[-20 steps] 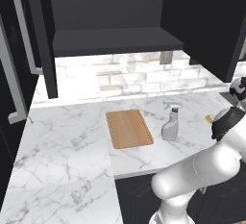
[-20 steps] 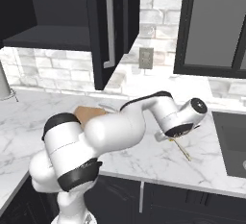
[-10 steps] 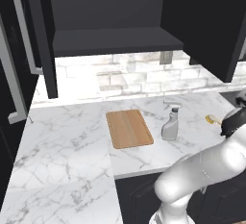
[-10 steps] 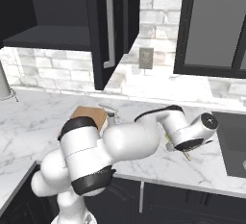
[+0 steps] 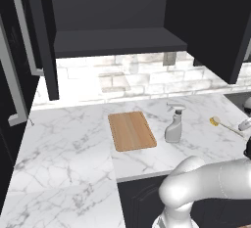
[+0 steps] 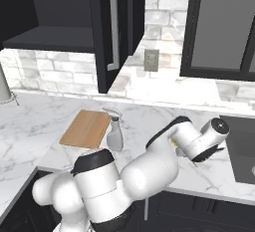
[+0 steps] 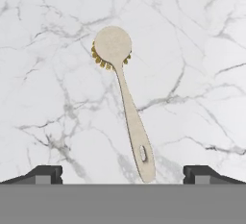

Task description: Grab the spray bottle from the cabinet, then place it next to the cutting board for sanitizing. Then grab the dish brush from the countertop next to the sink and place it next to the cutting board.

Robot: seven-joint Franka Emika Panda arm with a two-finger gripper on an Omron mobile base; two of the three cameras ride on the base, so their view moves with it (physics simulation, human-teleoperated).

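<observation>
Pincer (image 7: 123, 172) open above dish brush (image 7: 126, 107), handle between its fingertips, countertop (image 7: 202, 50) beneath

Wood cutting board (image 5: 131, 131), veined marble countertop (image 5: 68, 144), matt cabinet (image 5: 117, 41)

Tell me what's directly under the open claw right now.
The dish brush lies flat on the white marble countertop, head away, handle end between the claw tips. Its yellow bristles face down, mostly hidden under the head. The claw is open, not touching it.
</observation>
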